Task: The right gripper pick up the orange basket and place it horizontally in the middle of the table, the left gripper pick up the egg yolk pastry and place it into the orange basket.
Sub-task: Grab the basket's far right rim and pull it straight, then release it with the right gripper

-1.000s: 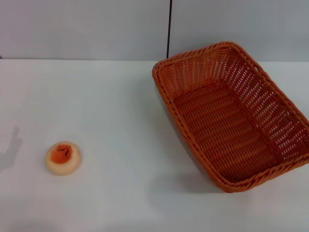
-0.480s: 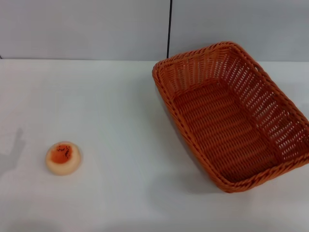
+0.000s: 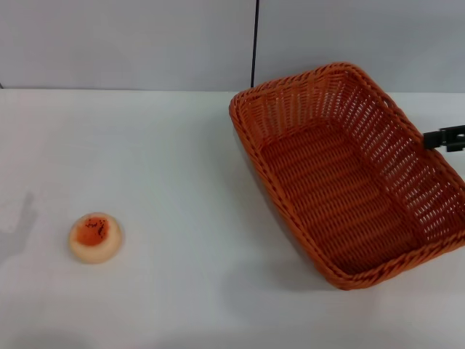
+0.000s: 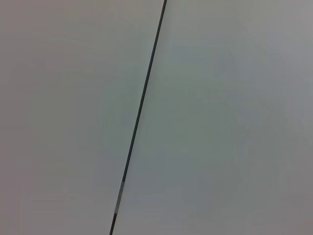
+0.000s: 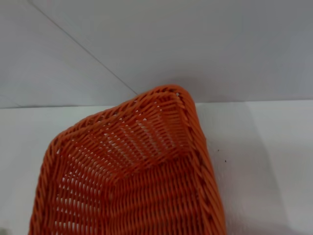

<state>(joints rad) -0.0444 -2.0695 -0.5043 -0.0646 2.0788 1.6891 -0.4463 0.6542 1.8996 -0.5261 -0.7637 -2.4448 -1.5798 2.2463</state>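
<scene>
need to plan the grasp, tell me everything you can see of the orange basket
The orange basket is a large rectangular tray of orange-brown woven wicker, with sloped openwork sides, a tighter woven floor and a braided rim. It is empty and sits upright on the white table, on the robot's right side, turned at an angle rather than square to the table edge. The right pincer is just entering at its right rim; whether it touches cannot be told. The egg yolk pastry lies far off, apart.

You have the white table (image 3: pixel 182 160) carrying two things: the orange basket (image 3: pixel 349 174) lying skewed toward its far right corner, and the egg yolk pastry (image 3: pixel 95 237) well apart, near the left edge.
</scene>
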